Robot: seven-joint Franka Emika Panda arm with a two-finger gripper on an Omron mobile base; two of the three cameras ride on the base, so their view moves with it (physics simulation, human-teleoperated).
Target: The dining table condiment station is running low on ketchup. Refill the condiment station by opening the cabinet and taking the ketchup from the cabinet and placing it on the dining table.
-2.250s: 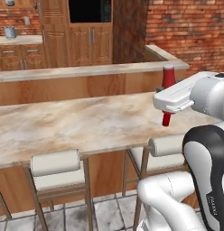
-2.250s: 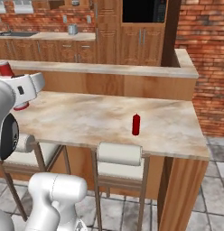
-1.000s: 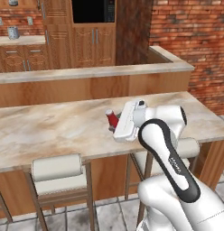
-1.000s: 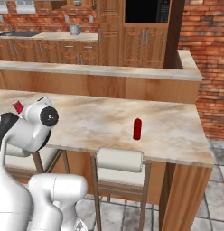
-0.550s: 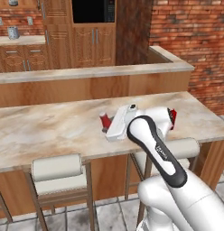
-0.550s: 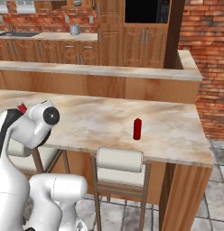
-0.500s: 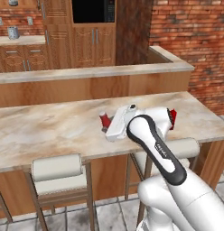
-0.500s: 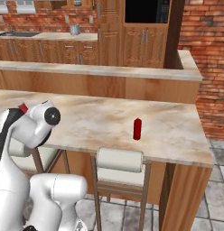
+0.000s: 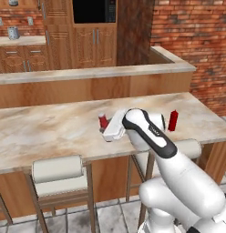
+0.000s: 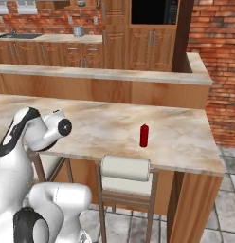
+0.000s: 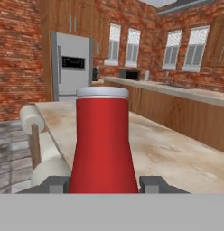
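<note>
I am holding the ketchup [image 11: 104, 140] between my two fingertips [image 11: 55, 184], one on each side of its red body around the middle; the gripper [image 11: 104, 186] is clamped on the bottle rather than loose around it. In my hand view the ketchup is standing upright right in front of me, red with a pale grey cap on top, and the beige marble top of the dining table [image 11: 177, 158] is stretching away behind it. A cushioned stool [image 11: 35, 118] is sitting off to the left along the table's edge.

From the left base view, my gripper [image 9: 105, 129] is reaching low over the dining table [image 9: 46, 132], and the ketchup [image 9: 103, 121] is showing as a small red bottle at its tip, standing on or just above the marble; I cannot tell whether its base is touching the surface. It is sitting in the middle of the tabletop, in front of the raised wooden back ledge [image 9: 87, 75].

A second red bottle [image 9: 173, 120] is standing upright on the marble further to the right, well apart from my hand. In the right base view that same bottle [image 10: 144, 135] is standing alone near the table's near edge, above a stool [image 10: 125, 170].
</note>
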